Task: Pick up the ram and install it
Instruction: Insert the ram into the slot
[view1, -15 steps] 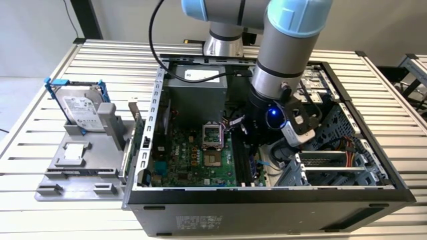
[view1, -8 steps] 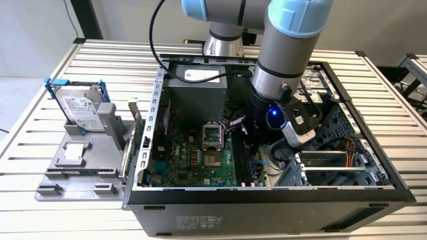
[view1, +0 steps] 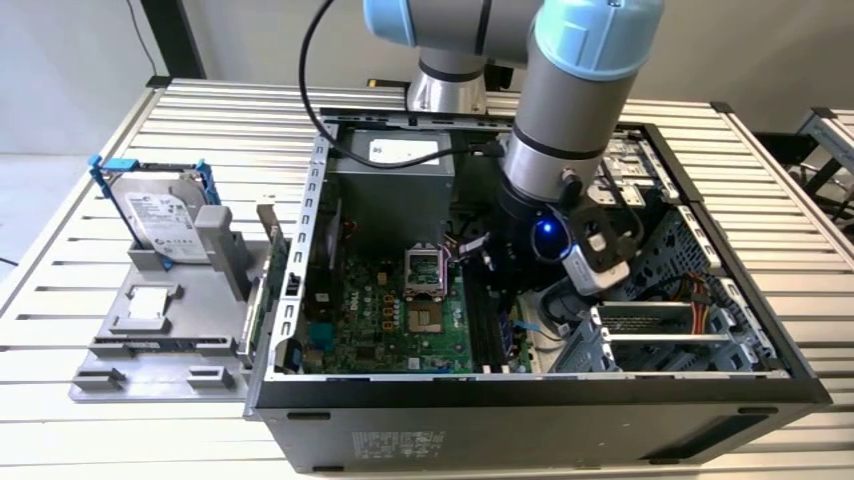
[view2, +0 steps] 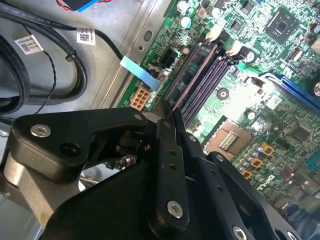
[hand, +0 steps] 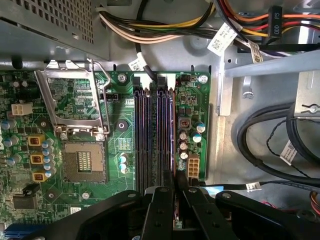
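Note:
My gripper (hand: 176, 176) hangs inside the open computer case (view1: 534, 385), low over the green motherboard (hand: 60, 100). Its black fingers (hand: 161, 210) are shut on the ram (hand: 174, 150), a thin dark stick seen edge-on with a reddish edge. In both wrist views the ram (view2: 196, 74) runs lengthwise along the long black memory slot nearest the board's edge, beside the other slots (hand: 148, 135). Whether it is seated in that slot or just above it I cannot tell. In the exterior view the gripper (view1: 507, 282) is largely hidden behind the arm's wrist.
A grey fixture (view1: 147, 345) at the exterior view's left holds a silver hard drive (view1: 163, 222) in a blue bracket. A thin green board (view1: 271, 275) stands on edge against the case wall. Black cables (hand: 270, 130), the open processor socket (hand: 82, 160) and a drive cage (view1: 667, 335) crowd around the slots.

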